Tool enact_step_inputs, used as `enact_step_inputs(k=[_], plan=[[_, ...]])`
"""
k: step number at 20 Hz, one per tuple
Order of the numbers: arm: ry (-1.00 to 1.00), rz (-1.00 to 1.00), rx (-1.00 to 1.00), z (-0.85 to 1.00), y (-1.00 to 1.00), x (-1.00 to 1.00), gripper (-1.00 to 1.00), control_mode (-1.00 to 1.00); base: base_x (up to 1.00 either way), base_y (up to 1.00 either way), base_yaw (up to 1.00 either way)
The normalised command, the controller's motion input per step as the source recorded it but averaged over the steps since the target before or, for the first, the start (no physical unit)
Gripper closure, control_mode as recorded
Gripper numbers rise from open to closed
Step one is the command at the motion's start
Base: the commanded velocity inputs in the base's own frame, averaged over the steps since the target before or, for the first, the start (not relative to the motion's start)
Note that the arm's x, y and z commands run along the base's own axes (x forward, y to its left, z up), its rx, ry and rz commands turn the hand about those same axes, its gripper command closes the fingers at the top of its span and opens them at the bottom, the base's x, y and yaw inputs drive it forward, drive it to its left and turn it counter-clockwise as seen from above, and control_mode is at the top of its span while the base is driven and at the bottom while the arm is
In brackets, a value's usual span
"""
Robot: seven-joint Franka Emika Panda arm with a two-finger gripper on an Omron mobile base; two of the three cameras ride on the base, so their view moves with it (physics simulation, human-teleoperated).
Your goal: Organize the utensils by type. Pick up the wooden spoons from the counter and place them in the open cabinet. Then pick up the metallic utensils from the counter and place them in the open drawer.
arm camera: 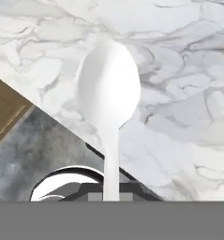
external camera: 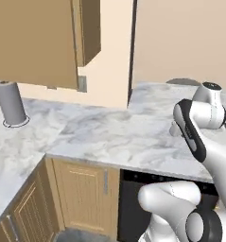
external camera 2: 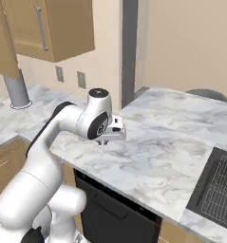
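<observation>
My tool is clamped on the whitish metallic spoon by its handle, bowl pointing to 12 o'clock, lifted clear above the marbled desk so it can travel to the open drawer without dragging.

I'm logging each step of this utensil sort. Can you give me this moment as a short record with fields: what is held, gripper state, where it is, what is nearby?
held: whitish metal spoon, bowl pointing away from the hand
gripper: jaws shut on the spoon's handle
position: lifted above the marbled counter, near its front edge
nearby: paper towel roll standing at the back of the counter; sink to the right
task stage: spoon picked up, not yet placed
</observation>
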Motion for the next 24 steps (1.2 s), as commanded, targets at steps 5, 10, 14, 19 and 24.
enact_step_inputs(k=[5,10,14,19,24], plan=[[0.00,0.00,0.00,0.00,0.00,0.00,1.00,1.00,-0.03,0.15,-1.00],[0.00,0.00,0.00,0.00,0.00,0.00,1.00,1.00,0.00,0.14,-1.00],[0.00,0.00,0.00,0.00,0.00,0.00,1.00,1.00,0.00,0.07,-1.00],[0.00,0.00,0.00,0.00,0.00,0.00,1.00,1.00,0.00,0.03,-1.00],[0.00,0.00,0.00,0.00,0.00,0.00,1.00,1.00,0.00,0.00,-1.00]])
